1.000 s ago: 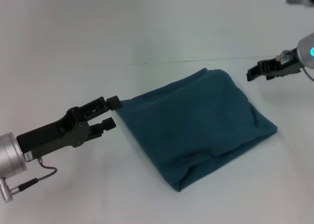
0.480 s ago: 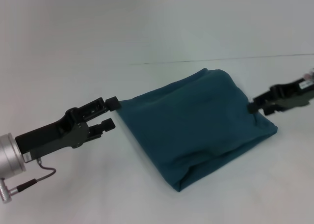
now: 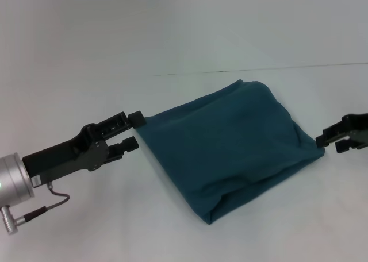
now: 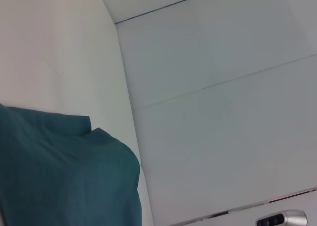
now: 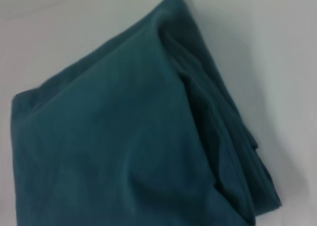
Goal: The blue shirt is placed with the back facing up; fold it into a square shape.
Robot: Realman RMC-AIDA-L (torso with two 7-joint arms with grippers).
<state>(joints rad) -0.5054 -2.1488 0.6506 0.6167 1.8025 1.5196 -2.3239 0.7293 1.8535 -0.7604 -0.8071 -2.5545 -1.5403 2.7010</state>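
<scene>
The blue shirt (image 3: pixel 230 144) lies folded into a rough diamond-shaped square on the white table, with layered edges along its right side. It also fills most of the right wrist view as the blue shirt (image 5: pixel 129 137), and shows as a bulging blue shirt (image 4: pixel 64 171) in the left wrist view. My left gripper (image 3: pixel 133 130) is open at the shirt's left corner, its upper fingertip above the cloth. At the shirt's right corner my right gripper (image 3: pixel 329 141) is open, with nothing between its fingers.
The white table (image 3: pixel 172 227) extends all around the shirt. A thin dark seam (image 3: pixel 230 71) runs across the tabletop behind it. A far-off metal gripper part (image 4: pixel 277 218) shows in the left wrist view.
My right gripper came down from the upper right toward me and now sits low at the shirt's right corner. The left gripper and the shirt barely moved.
</scene>
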